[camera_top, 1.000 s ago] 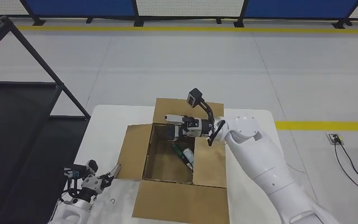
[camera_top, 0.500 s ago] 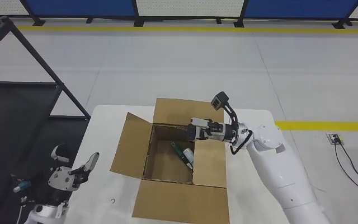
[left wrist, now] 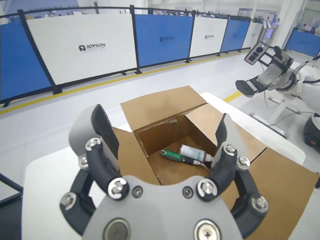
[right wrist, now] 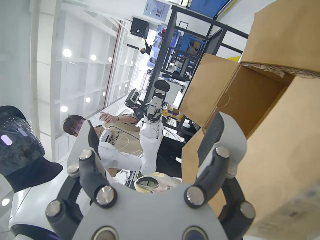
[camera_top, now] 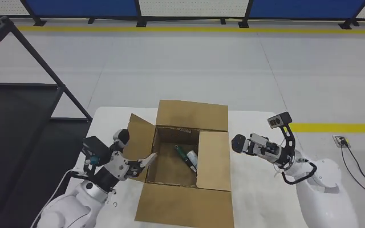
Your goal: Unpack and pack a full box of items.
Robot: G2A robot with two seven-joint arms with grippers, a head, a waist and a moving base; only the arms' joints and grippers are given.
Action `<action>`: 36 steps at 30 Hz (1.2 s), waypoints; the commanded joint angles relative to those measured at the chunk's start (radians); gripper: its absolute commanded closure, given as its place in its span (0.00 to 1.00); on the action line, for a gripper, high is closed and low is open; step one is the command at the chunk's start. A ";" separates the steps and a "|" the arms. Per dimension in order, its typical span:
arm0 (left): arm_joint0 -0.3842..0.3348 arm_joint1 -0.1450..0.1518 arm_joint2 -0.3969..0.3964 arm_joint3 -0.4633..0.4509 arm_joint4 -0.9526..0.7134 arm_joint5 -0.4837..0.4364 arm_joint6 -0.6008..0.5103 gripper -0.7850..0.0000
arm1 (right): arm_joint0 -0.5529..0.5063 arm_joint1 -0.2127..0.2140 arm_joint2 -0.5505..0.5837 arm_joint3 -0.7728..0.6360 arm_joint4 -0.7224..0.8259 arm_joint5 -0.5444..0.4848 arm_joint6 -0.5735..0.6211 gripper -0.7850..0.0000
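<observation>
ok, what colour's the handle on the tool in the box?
Green. The tool handle shows best in the left wrist view.

The right gripper [camera_top: 237, 142] is withdrawing rightward from over the box [camera_top: 214, 162]; the left gripper [camera_top: 137, 151] is swinging in toward its left flap.

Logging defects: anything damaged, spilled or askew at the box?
The box has a ragged, torn edge along its far flap's fold. Inside, a green-handled tool and a bottle lie on their sides; nothing spilled.
</observation>
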 commanded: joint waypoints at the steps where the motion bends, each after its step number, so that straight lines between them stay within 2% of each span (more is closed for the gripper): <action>1: -0.076 -0.005 0.088 0.051 0.023 0.004 -0.037 0.00 | -0.054 0.008 0.047 -0.039 0.001 0.002 -0.007 0.00; 4: -0.159 -0.016 0.194 0.121 0.081 0.011 -0.064 0.00 | -0.117 0.017 0.096 -0.074 0.011 0.004 -0.020 0.00; 6: -0.185 -0.018 0.240 0.145 0.150 0.000 -0.078 0.00 | -0.143 0.020 0.105 -0.081 0.014 0.009 -0.020 0.00; 19: -0.175 -0.019 0.241 0.151 0.125 0.007 -0.074 0.00 | -0.148 0.022 0.104 -0.078 0.009 0.013 -0.020 0.00; 22: -0.178 -0.027 0.262 0.170 0.023 0.025 -0.079 0.00 | -0.158 0.022 0.094 -0.110 0.009 -0.001 -0.045 0.00; 25: -0.216 -0.039 0.304 0.223 -0.119 0.045 -0.122 0.00 | -0.172 0.027 0.100 -0.135 0.004 -0.027 -0.036 0.00; 36: -0.447 -0.095 0.454 0.515 -0.722 0.210 -0.459 0.00 | -0.283 0.054 0.209 -0.162 0.015 -0.123 0.032 0.00</action>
